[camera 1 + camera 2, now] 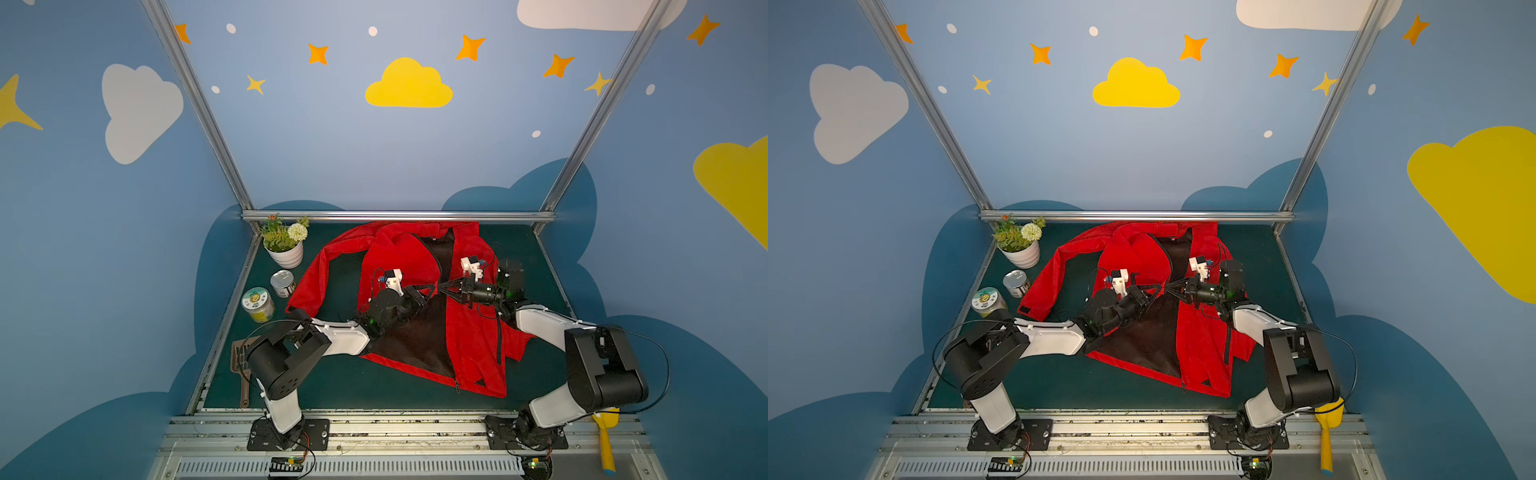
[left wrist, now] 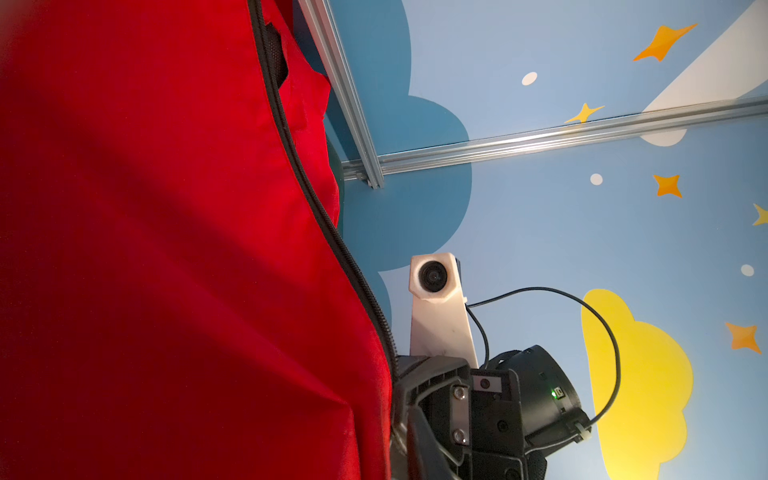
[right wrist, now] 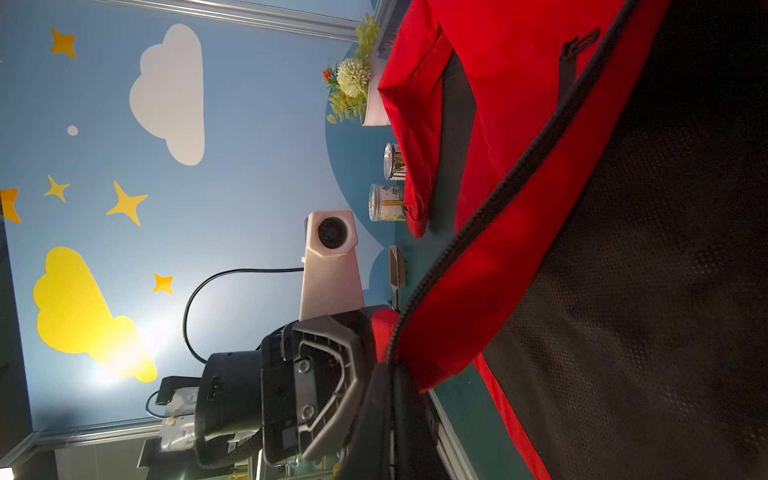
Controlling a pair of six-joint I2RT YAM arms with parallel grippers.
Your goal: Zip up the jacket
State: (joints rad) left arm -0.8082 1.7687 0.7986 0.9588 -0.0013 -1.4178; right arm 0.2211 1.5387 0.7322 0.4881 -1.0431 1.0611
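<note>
The jacket (image 1: 395, 257) lies open on the table (image 1: 332, 386), black lining (image 1: 415, 332) up. The arms cover parts of it on both sides. Both grippers meet above the front opening. In the right wrist view the tips of the left gripper (image 1: 430, 289) are buried in a red fold (image 3: 384, 328), so I cannot tell how wide its jaws stand or whether they pinch cloth. The right gripper (image 1: 445, 289) is clamped tight on the jacket's zipper (image 2: 299, 166) edge, which runs straight into its fingers in the left wrist view.
</note>
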